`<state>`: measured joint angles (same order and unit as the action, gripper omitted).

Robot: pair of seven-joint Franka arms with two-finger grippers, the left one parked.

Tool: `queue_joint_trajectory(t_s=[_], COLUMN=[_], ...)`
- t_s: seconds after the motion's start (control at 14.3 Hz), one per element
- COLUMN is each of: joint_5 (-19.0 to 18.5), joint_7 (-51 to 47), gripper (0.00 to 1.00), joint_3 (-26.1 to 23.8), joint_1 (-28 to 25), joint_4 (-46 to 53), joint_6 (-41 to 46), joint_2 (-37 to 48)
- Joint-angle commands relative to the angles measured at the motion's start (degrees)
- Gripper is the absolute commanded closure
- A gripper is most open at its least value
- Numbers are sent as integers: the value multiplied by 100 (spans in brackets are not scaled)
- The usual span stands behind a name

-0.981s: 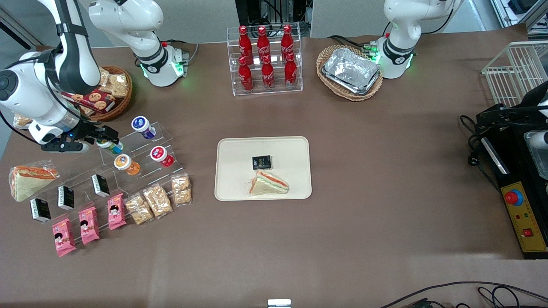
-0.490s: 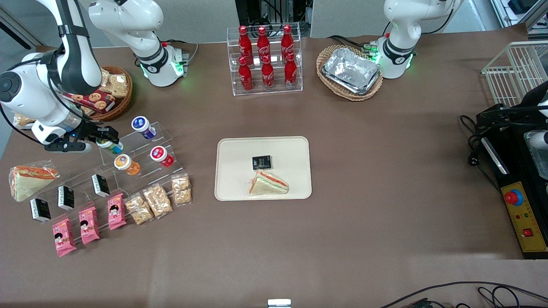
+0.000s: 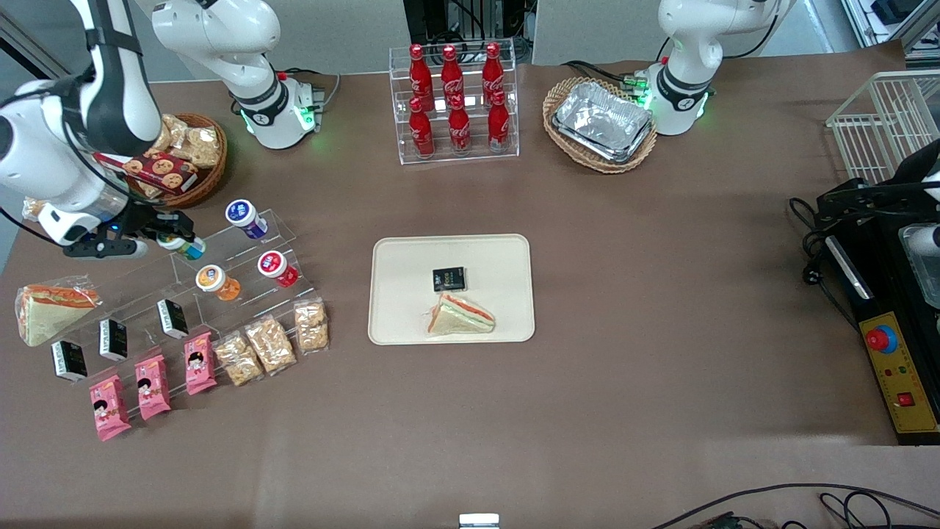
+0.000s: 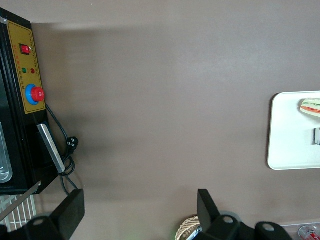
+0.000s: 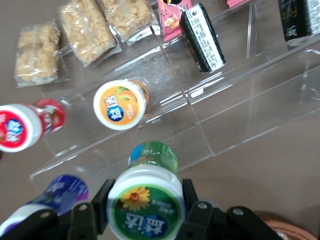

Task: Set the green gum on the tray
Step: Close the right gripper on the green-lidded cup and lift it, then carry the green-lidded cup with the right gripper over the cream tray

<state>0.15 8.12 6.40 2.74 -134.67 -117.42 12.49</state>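
My gripper (image 3: 176, 236) (image 5: 146, 202) is shut on the green gum (image 5: 146, 205), a small jar with a white rim and a green lid bearing a yellow flower. It holds the jar (image 3: 182, 246) just above the top step of the clear acrylic stand (image 3: 220, 286), at the working arm's end of the table. The cream tray (image 3: 396, 253) lies in the middle of the table, toward the parked arm from the stand. It carries a black packet (image 3: 449, 278) and a wrapped sandwich (image 3: 461, 315). It also shows in the left wrist view (image 4: 285, 145).
On the stand are a blue-lidded jar (image 3: 244, 217), an orange-lidded jar (image 3: 214, 281) (image 5: 120, 104), a red jar (image 3: 276, 267), black packets (image 3: 173, 318) and snack bags (image 3: 270, 344). A wicker basket of biscuits (image 3: 180, 158) is farther from the camera. A cola rack (image 3: 454, 103) and foil trays (image 3: 602, 121) stand at the back.
My gripper has closed on the green gum, still over the stand.
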Motion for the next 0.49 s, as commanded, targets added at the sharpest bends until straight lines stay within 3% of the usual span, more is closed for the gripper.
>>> queue_joint_trajectory(t_s=[0.0,0.28,0.42], joint_5=[-15,327,415], joint_7=[-56,-336,-906], gripper=[58,58,58], joint_3=[-60,-332,-752], joint_1=[-45,-54,-63], joint_4=[1107,2249,2655], joint_6=[1358,2651,3074], joint_2=[8,-71,-72])
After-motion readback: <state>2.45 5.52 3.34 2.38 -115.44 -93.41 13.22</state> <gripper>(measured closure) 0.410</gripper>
